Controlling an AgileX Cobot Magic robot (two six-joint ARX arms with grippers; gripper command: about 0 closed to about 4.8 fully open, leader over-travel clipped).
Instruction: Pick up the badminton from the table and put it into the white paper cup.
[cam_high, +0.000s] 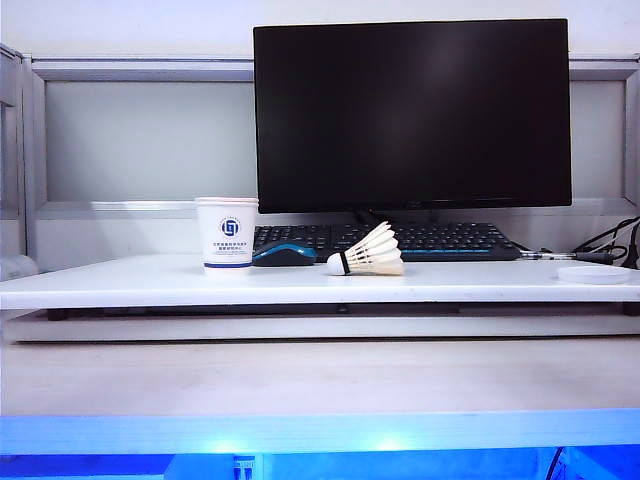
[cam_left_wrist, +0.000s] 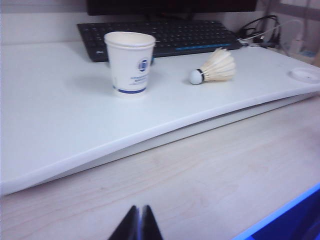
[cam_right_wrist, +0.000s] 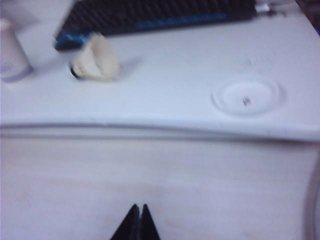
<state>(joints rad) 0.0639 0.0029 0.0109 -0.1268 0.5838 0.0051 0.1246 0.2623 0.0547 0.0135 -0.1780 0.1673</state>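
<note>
The badminton (cam_high: 368, 254) lies on its side on the white bench (cam_high: 140, 282), cork tip pointing toward the white paper cup (cam_high: 227, 235) and feathers fanned away from it. The cup stands upright, near the badminton but apart from it, its blue logo facing the front edge. Between the two, just behind them, sits a black and blue mouse (cam_high: 284, 254). A black keyboard (cam_high: 440, 240) runs along behind, under a dark monitor (cam_high: 412, 115). Toward the right end of the bench lies a flat white round lid (cam_high: 595, 274). Both tools are held back over the lower wooden surface in front of the bench, well apart from the badminton: the left tool (cam_left_wrist: 139, 215) has its fingers pressed together, empty, and the right tool (cam_right_wrist: 139, 214) is likewise closed on nothing.
</note>
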